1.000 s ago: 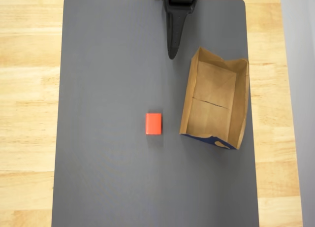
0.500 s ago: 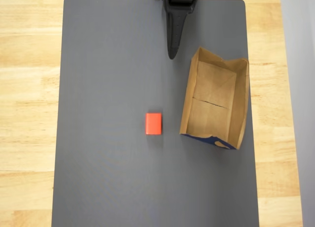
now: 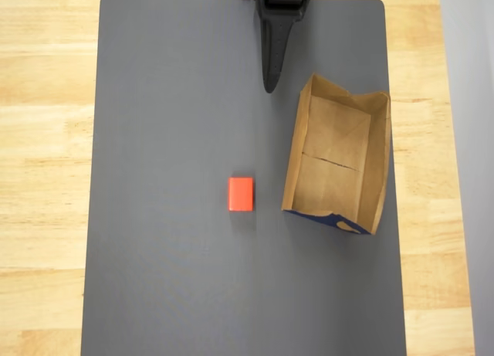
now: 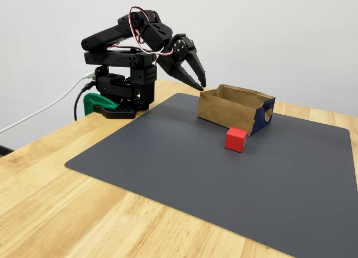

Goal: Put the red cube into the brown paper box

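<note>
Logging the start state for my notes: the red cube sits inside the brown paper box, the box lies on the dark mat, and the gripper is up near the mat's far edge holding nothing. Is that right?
Not quite. The red cube is outside the brown paper box, resting on the dark mat beside it and apart from it, as the overhead view shows. The rest holds: the box lies on the mat, and the gripper holds nothing.

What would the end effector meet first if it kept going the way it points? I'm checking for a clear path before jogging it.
Probably the dark grey mat: the black end effector points forward and down, short of the small red cube and beside the brown paper box; depth is uncertain.
</note>
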Controlling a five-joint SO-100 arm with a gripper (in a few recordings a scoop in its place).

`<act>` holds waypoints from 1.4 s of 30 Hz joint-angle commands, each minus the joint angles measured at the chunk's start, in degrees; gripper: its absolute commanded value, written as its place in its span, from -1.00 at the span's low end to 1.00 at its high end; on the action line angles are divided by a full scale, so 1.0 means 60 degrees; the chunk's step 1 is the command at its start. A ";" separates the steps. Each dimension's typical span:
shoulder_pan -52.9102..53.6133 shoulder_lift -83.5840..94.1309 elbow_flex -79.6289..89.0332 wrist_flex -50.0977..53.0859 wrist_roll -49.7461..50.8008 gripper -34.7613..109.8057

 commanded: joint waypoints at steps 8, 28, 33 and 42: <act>0.0176 -0.0029 0.0000 0.0059 -0.0073 -0.52; 0.0293 -0.0029 0.0000 0.0059 0.0059 -0.50; 0.0352 -0.0088 -0.0015 0.0073 0.0088 -0.42; 0.0820 -0.2534 -0.1362 -0.0190 0.0176 -0.38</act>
